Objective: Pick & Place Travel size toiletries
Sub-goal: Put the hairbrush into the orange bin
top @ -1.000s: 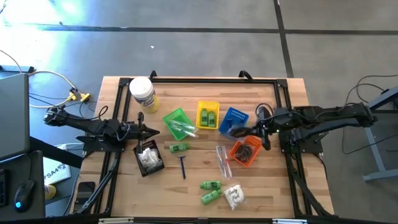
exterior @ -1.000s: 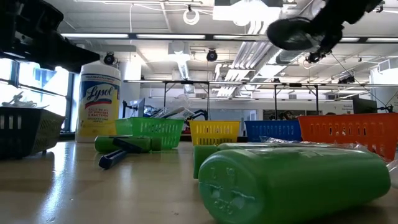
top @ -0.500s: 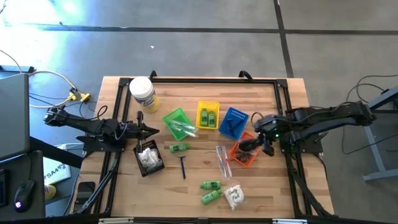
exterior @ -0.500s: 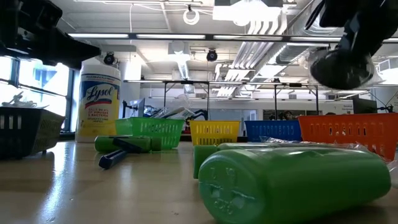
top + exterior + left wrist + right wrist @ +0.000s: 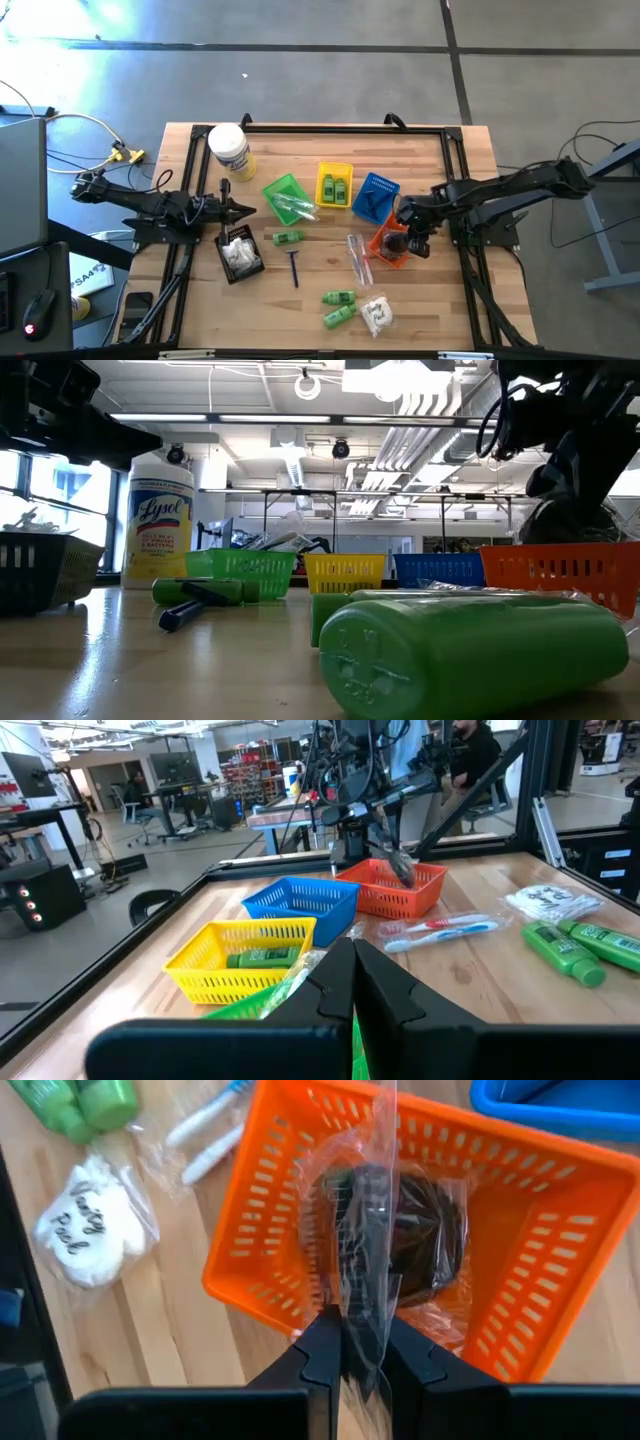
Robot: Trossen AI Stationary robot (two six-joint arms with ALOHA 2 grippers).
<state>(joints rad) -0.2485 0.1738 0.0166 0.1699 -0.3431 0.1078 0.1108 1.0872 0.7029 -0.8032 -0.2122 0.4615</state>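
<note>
Travel size toiletries, sorted by kind into coloured baskets on a wooden worktop. The item in hand is a black round pouch sealed in a clear wrapper; the right gripper pinches the wrapper's edge between nearly closed jaws, so the pouch hangs low inside the orange basket, apparently just above or touching its floor. Holding the film rather than the pouch itself suits a soft, flat item, and bringing it down between the walls before release should keep it from sliding out. In the high view the right gripper sits over the orange basket at the right of the basket row.

Like appears to go with like. Two small green bottles lie in the yellow basket, clear-wrapped items in the green basket, and white sachets in the black basket, while the blue basket holds something dark.

Still loose on the worktop are a green bottle, a dark razor, clear-wrapped thin sticks, two further green bottles and a white sachet. A big white jar stands at the far left corner.

The left gripper waits with jaws closed beside the black basket, holding nothing.
</note>
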